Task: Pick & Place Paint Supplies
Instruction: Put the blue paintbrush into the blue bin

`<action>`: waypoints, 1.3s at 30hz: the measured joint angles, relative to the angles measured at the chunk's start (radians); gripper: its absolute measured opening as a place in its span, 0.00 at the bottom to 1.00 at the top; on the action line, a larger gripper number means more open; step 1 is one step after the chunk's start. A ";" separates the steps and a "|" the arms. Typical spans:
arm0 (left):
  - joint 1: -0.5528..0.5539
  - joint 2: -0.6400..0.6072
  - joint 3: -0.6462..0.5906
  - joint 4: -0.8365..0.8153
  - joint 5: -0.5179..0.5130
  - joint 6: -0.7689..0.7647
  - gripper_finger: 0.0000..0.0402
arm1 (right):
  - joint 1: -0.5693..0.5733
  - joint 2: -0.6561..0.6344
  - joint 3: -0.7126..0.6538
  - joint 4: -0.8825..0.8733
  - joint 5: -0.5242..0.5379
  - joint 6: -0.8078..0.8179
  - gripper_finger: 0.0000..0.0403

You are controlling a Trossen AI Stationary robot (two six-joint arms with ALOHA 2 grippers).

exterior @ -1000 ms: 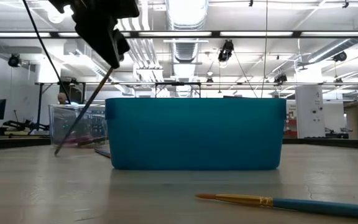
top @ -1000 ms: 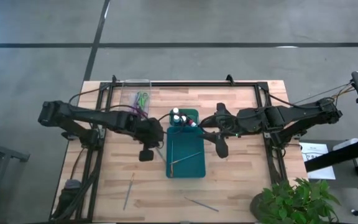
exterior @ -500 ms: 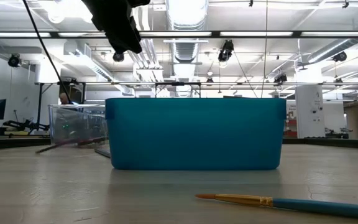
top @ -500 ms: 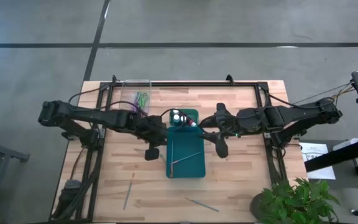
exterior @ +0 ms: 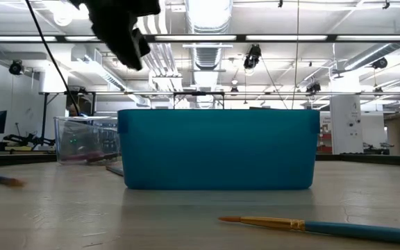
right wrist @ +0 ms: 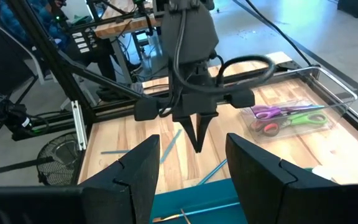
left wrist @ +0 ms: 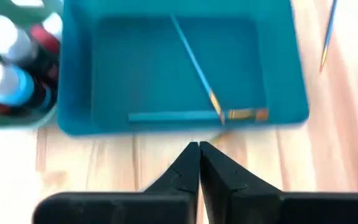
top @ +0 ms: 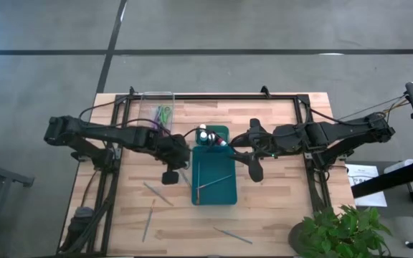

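My left gripper (top: 183,162) is shut and empty. It points down above the bare wood just left of the teal tray (top: 229,195); it also shows in the left wrist view (left wrist: 199,147), the right wrist view (right wrist: 197,142) and the low view (exterior: 125,38). My right gripper (right wrist: 191,180) is open and empty over the tray's far end (top: 226,149). Two brushes (left wrist: 194,68) lie in the tray. Paint bottles (top: 206,135) stand in a cup at its far end. A loose brush (top: 158,193) lies flat on the table left of the tray.
A clear plastic box (top: 158,112) at the far left holds scissors (right wrist: 284,118) with green, purple and red handles. More brushes lie near the front edge (top: 149,218) (top: 232,235); one shows close in the low view (exterior: 311,226). A potted plant (top: 335,233) stands at the front right corner.
A second ago a brush hung slanted below my left gripper with its tip on the table. It has come out of the gripper and fallen; it now lies flat on the wood left of the tray, nearer the front edge. My left gripper shifted toward the tray and back.
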 joint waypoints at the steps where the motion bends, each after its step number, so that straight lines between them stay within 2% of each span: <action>1: -0.003 0.000 -0.001 -0.030 0.000 0.018 0.07 | 0.000 0.000 0.000 0.000 0.000 0.000 0.45; 8: -0.055 0.000 -0.032 -0.148 0.060 0.089 0.28 | 0.000 0.000 0.000 -0.001 0.000 0.008 0.45; 13: -0.110 0.000 -0.060 -0.164 0.063 0.031 0.42 | 0.000 0.000 0.000 -0.001 0.000 0.012 0.45; 16: -0.142 0.000 -0.074 -0.182 0.105 -0.015 0.46 | 0.000 0.000 0.000 -0.001 -0.002 0.022 0.45; 22: -0.244 0.000 -0.110 -0.180 0.139 0.022 0.48 | 0.000 0.000 0.000 -0.002 -0.002 0.018 0.45; 26: -0.339 0.000 -0.129 -0.127 0.126 0.111 0.48 | 0.000 0.000 0.000 -0.003 -0.002 0.018 0.45; 30: -0.408 0.000 -0.167 -0.015 0.090 0.116 0.48 | 0.000 0.000 0.000 -0.002 -0.003 0.018 0.45; 33: -0.428 0.007 -0.193 0.046 0.052 0.104 0.48 | 0.002 0.000 0.000 -0.002 -0.004 0.018 0.45; 39: -0.434 0.073 -0.217 0.127 0.047 0.088 0.46 | 0.007 0.000 0.000 -0.003 -0.008 0.023 0.45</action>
